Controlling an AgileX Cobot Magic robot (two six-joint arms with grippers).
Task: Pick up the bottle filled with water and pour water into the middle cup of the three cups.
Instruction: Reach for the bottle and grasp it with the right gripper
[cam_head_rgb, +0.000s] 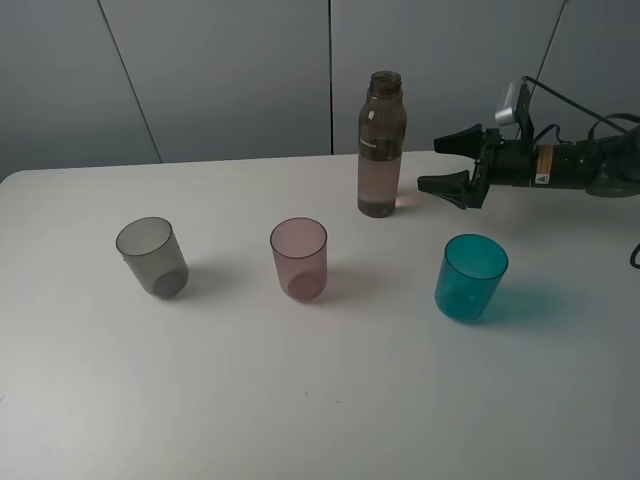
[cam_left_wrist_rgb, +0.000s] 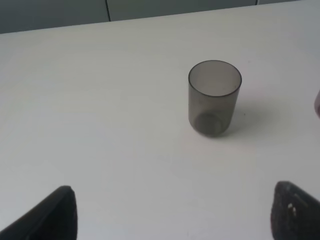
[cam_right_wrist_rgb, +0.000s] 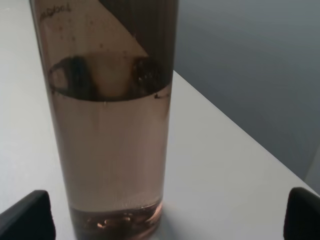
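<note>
**Pre-grasp: right gripper beside bottle, nothing held yet**

Step in hand, as I read it: approach for the pick-up. No grasp and no pour yet.

Left to right:
- left gripper (cam_left_wrist_rgb: 172, 215): not in the high view. Its wrist cam shows the jaws spread wide w/ nothing btw them, over bare table (cam_head_rgb: 300, 400). The grey cup (cam_left_wrist_rgb: 215, 97) stands upright ahead of it, well apart.
- middle cup (cam_head_rgb: 298, 258): pale pink, upright, looks empty. It sits btw the grey cup and the teal cup (cam_head_rgb: 470, 277), nearer the front of the table than the bottle.
- bottle (cam_head_rgb: 381, 145): upright on the table behind the cup row, roughly btw the pink and teal cups. No cap, water partway up.
- right gripper (cam_head_rgb: 430, 165): level w/ the bottle's lower half and just beside it, on its right. Jaws wide apart, wider than the bottle, holding nothing. Fingertips look short of the body, no contact seen. In the wrist cam the bottle is left of centre btw the two fingers.

Next move calls for:
- push fwd until the bottle sits well btw the fingers, then close firmly on the body.
- grip is low on a tall slim bottle w/ an open neck, so lift straight up w/o tilt.
- carry left and forward to the pink cup, get the neck over its rim, tip slowly. The teal cup is the nearest thing to bump.
</note>
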